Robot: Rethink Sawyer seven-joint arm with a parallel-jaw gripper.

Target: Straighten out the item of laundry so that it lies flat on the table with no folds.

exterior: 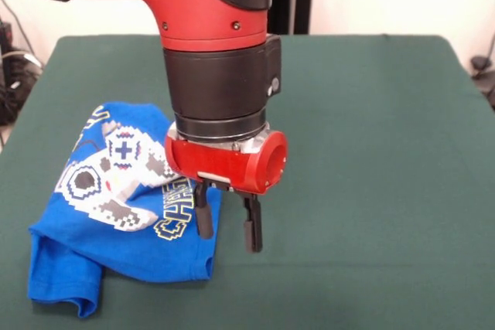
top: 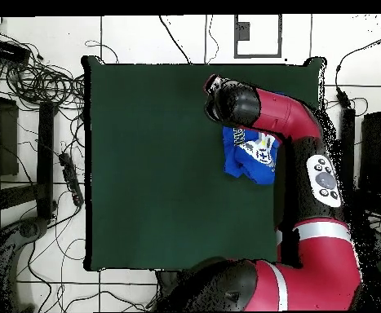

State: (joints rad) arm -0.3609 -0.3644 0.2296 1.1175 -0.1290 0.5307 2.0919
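1. Front view: the gripper (exterior: 229,229) hangs from the red and black arm (exterior: 209,44) with its two black fingers (exterior: 203,214) pointing down at a slight tilt and set clearly apart, a plain gap between them.

2. Front view: nothing is clamped between the fingers. The one on the picture's left stands over the right-hand edge of the blue T-shirt (exterior: 116,229); the other stands over bare green table (exterior: 371,152), just beside that edge. Whether either tip actually touches cloth or felt cannot be made out from this angle.

3. Front view: the shirt lies on the left half of the table, towards the near edge, and it is not flat. Its lower left corner is doubled under in a thick fold, and the body is bunched so that the white-grey controller print and the yellow-outlined lettering sit crooked, with only part of the lettering readable.

4. Overhead view: the shirt (top: 249,155) shows as a small crumpled blue patch near the table's right edge, in its upper half, with the print facing up.

5. Overhead view: the arm (top: 307,196) reaches up along the right side of the table (top: 161,163) and its dark end section covers the top of the shirt. The gripper itself is hidden beneath it here.
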